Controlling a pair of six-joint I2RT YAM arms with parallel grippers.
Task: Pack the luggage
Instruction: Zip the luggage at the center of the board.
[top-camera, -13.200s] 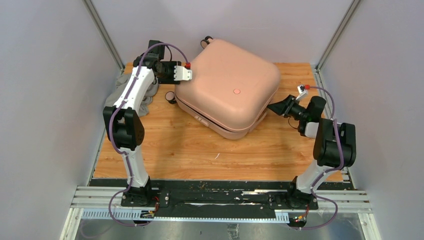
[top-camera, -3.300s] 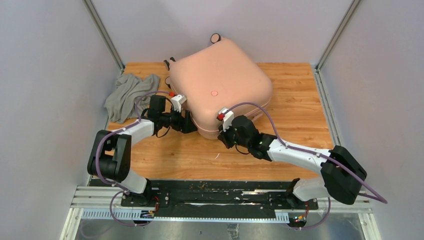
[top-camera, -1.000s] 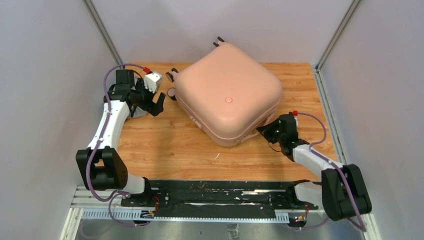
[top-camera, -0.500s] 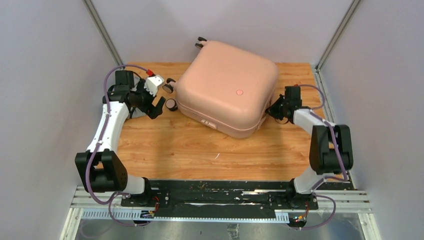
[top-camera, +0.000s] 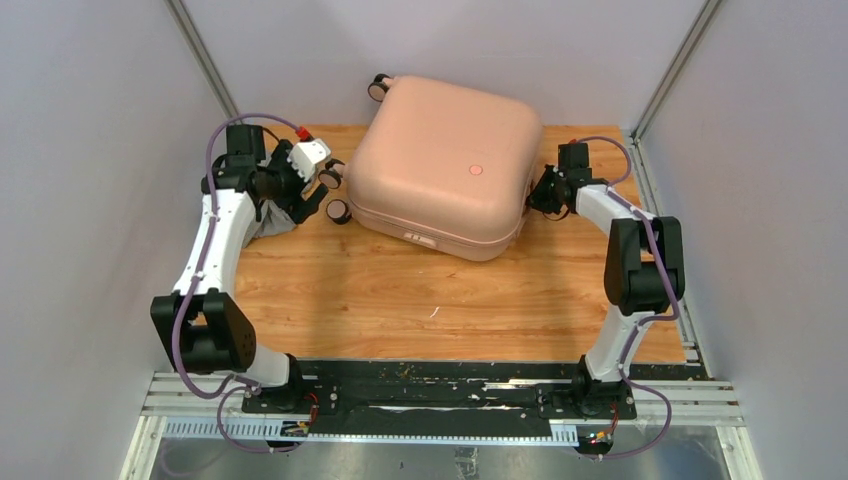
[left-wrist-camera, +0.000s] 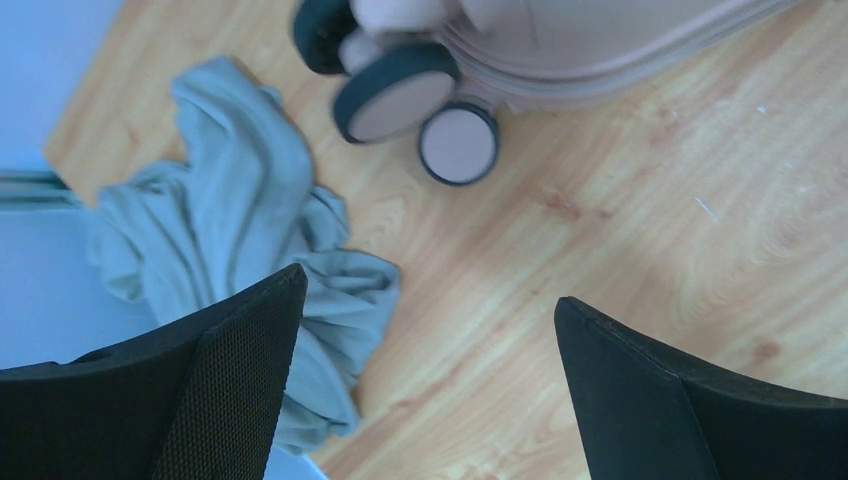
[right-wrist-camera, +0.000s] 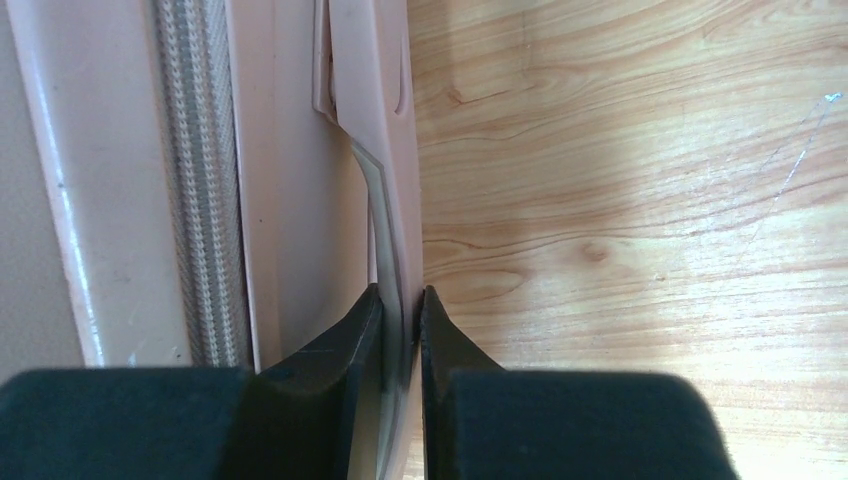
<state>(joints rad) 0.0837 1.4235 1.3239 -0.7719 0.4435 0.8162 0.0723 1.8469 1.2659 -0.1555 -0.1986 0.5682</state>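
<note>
The luggage (top-camera: 445, 165), a closed pale pink hard-shell suitcase with a round dot, lies flat at the back of the wooden table (top-camera: 420, 300). Its black wheels (top-camera: 338, 178) face left. My right gripper (top-camera: 537, 196) is at the suitcase's right side, shut on a thin pink side handle (right-wrist-camera: 392, 250), pinched between its fingertips in the right wrist view (right-wrist-camera: 401, 300), beside the zipper (right-wrist-camera: 203, 200). My left gripper (top-camera: 312, 200) is open and empty, left of the wheels (left-wrist-camera: 395, 95); in the left wrist view (left-wrist-camera: 430, 300) it hovers over the edge of a crumpled cloth.
A crumpled grey cloth (left-wrist-camera: 240, 220) lies at the table's back left, partly under my left arm (top-camera: 268, 222). Grey walls and metal posts close in the table on three sides. The suitcase's far corner is close to the back wall.
The suitcase has turned and slid toward the back, its wheels swinging left. My right gripper has moved back with its right side. My left gripper has moved left.
</note>
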